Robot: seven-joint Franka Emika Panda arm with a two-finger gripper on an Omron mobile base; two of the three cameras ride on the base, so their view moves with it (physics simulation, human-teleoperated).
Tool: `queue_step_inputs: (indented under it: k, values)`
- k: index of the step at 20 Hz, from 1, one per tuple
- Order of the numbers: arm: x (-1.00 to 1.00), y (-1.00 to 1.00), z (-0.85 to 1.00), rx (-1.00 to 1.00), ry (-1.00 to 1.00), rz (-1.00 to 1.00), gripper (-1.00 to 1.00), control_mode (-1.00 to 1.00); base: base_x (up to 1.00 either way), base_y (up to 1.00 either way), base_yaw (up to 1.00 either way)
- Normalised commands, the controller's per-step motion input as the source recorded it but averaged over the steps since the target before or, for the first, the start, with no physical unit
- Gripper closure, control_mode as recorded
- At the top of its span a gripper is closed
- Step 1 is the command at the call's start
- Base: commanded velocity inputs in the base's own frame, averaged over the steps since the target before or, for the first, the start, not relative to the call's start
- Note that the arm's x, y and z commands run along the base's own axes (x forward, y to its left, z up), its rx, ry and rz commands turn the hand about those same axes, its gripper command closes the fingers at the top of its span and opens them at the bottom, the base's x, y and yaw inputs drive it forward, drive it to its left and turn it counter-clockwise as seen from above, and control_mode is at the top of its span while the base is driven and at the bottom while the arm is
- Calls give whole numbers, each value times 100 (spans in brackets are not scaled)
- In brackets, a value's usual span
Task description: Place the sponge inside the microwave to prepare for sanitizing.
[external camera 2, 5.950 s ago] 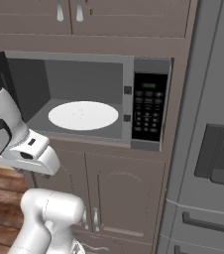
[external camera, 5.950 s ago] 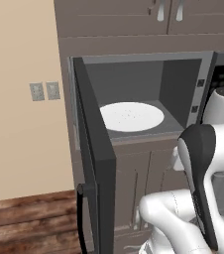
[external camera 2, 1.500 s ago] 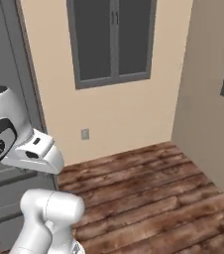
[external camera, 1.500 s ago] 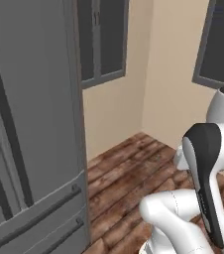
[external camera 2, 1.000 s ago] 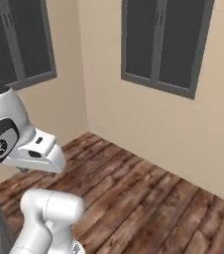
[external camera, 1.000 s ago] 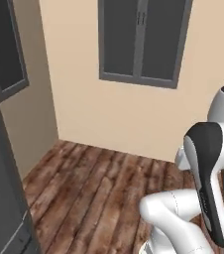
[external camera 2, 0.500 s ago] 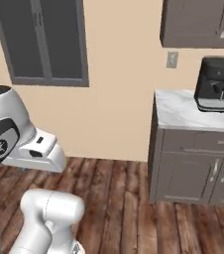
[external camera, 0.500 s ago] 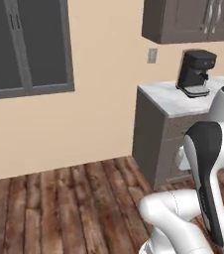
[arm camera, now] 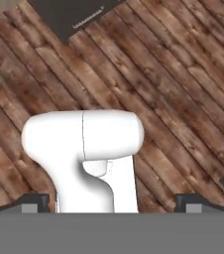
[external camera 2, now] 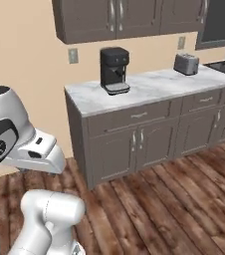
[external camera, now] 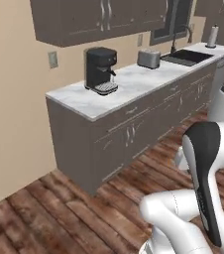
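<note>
Marble-veined counter (external camera: pixel 134 84) carries a boxy black coffee machine (external camera: pixel 100 70).

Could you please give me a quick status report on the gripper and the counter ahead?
Gripper open, empty, pointed down at wood floor. Counter ahead carries coffee machine and toaster. Sink at its far end.

Even, flat rendered light, moderately bright, no clear source. Soft sheen on the white marbled stone surface (external camera: pixel 134 82); faint shading under the dark grey wall cabinets (external camera 2: pixel 134 17). Slightly soft, low-resolution look; brown wooden plank floor (arm camera: pixel 183 74) sharp, no glare.
</note>
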Motion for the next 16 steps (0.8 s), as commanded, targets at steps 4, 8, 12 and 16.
queue_step_inputs:
  k: [4,8,12,16]
  values:
    - [0,0,0,0,0,0,-100,100,0,0,-77]
    - [0,0,0,0,0,0,-100,100,0,0,-74]
    - [0,0,0,0,0,0,-100,100,0,0,-70]
    - [0,0,0,0,0,0,-100,100,0,-3,-68]
